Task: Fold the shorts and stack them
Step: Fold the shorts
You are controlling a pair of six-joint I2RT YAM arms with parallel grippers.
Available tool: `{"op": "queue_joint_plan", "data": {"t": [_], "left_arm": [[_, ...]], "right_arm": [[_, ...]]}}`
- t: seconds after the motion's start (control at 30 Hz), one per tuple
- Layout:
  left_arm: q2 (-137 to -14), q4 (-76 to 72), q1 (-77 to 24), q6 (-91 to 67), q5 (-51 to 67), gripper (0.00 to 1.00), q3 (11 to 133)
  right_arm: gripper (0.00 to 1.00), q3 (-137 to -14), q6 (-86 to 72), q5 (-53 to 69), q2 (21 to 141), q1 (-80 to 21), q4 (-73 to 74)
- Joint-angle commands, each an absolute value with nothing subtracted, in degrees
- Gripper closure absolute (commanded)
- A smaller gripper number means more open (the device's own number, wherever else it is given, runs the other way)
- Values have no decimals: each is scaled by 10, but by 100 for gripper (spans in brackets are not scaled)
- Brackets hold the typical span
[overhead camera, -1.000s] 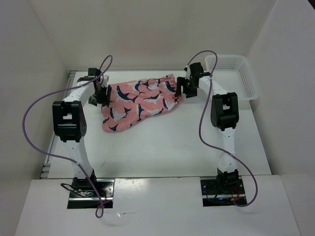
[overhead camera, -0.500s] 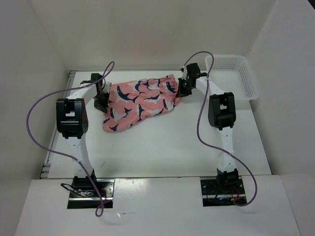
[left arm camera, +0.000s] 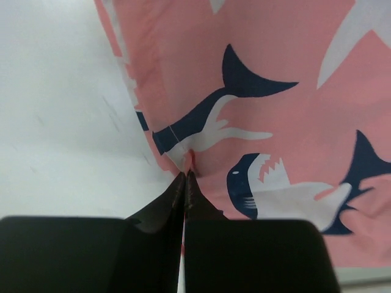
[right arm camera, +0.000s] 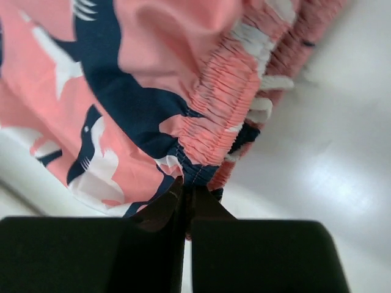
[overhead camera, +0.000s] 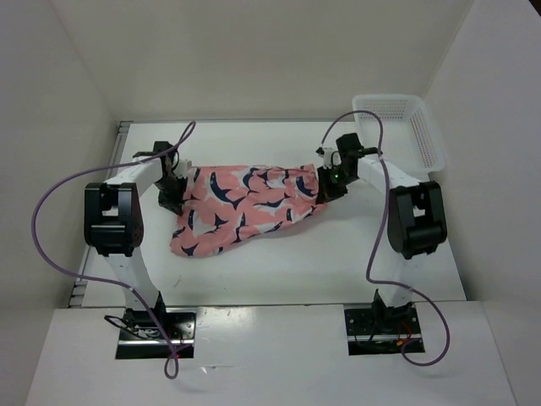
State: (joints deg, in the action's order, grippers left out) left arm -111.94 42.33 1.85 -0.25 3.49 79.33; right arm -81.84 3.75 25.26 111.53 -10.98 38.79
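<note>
The shorts (overhead camera: 245,203), salmon-pink with navy-and-white shark shapes, lie stretched between my two grippers on the white table, spreading to the lower left. My left gripper (overhead camera: 176,188) is shut on the cloth's left edge; in the left wrist view its jaws (left arm camera: 184,177) pinch a fold of the shorts (left arm camera: 256,91). My right gripper (overhead camera: 330,184) is shut on the gathered elastic waistband at the right end. The right wrist view shows the black fingertips (right arm camera: 183,186) closed on the ruffled band of the shorts (right arm camera: 226,116).
A white mesh basket (overhead camera: 423,135) stands at the back right corner of the table (overhead camera: 279,271). White walls enclose the table at the back and both sides. Purple cables loop from both arms.
Both grippers closed on the ends of the shorts, then pulled them toward the near side and slightly apart. The cloth now still lies mostly on the table, slightly raised at the right end.
</note>
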Motion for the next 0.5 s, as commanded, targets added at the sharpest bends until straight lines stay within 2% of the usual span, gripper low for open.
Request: {"op": "queue_joint_plan", "data": {"t": [0.0, 0.03, 0.07, 0.13, 0.33, 0.37, 0.43, 0.47], "left_arm": [[-1042, 478, -2, 0, 68, 100, 754], [-1023, 485, -10, 0, 74, 100, 732], [-1014, 490, -30, 0, 79, 97, 722], [-1003, 496, -48, 0, 79, 94, 704], [-1003, 496, -55, 0, 66, 89, 696], [-1003, 496, -55, 0, 66, 85, 696], [-997, 496, -55, 0, 66, 84, 701], [-997, 496, -55, 0, 61, 82, 701]], "right_arm": [[100, -720, 84, 291, 1011, -107, 427], [94, -679, 84, 284, 976, -107, 427], [66, -665, 84, 278, 963, -107, 427], [44, -658, 99, 271, 933, -107, 427], [38, -719, 126, 223, 907, -107, 424], [37, -719, 126, 223, 907, -101, 418], [37, -719, 113, 223, 907, -101, 401], [40, -719, 113, 228, 912, -101, 401]]}}
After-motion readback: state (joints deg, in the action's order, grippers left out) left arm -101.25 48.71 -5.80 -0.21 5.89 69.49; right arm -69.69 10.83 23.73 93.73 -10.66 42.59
